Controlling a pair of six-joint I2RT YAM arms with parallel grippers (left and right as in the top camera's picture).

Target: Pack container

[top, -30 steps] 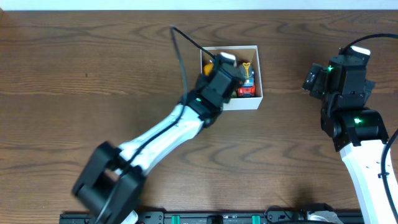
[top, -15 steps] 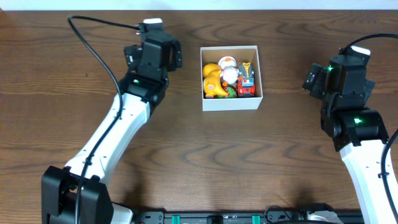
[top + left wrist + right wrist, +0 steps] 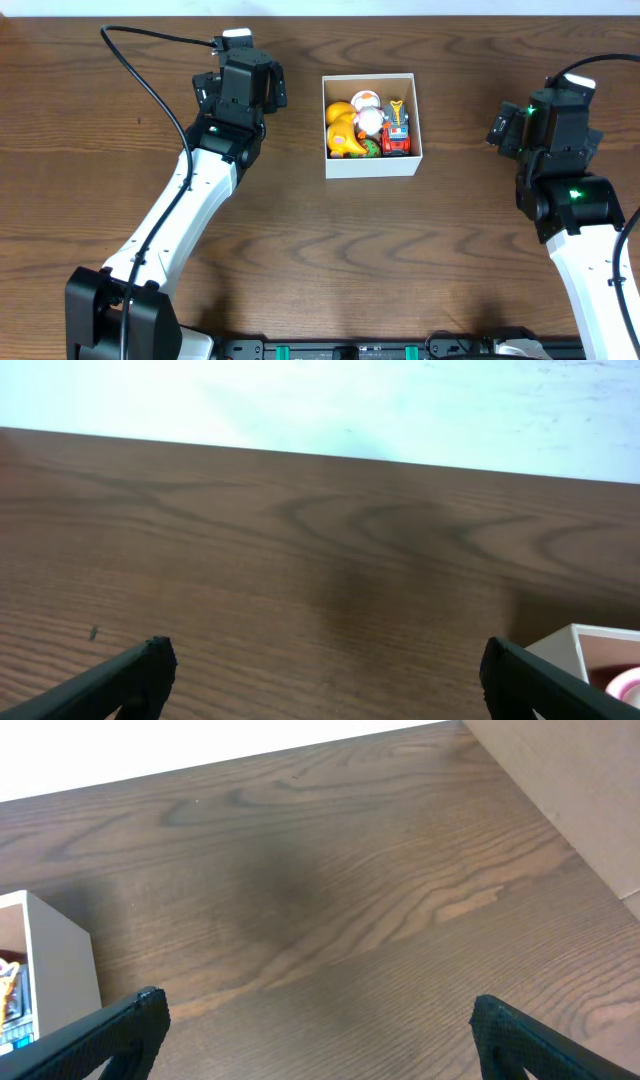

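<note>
The container (image 3: 372,166), a small white-walled box, sits on the wooden table at upper centre. It holds a yellow toy (image 3: 343,132), a white round toy (image 3: 370,120) and a red vehicle (image 3: 397,138). My left gripper (image 3: 242,80) hovers to the left of the box, open and empty. In the left wrist view the left gripper (image 3: 325,660) spans bare wood, and the container's corner (image 3: 590,645) shows at lower right. My right gripper (image 3: 545,118) stays to the right of the box, open and empty. In its own view the right gripper (image 3: 315,1010) has the container's wall (image 3: 60,960) at its left.
The table's far edge (image 3: 320,450) runs close behind the left gripper. A brown panel (image 3: 570,790) borders the table at the far right of the right wrist view. A black cable (image 3: 150,55) loops from the left arm.
The left arm has pulled back from above the container to its left, and its gripper has gone from shut to open. The toys now show uncovered in the box. The right arm is still.
</note>
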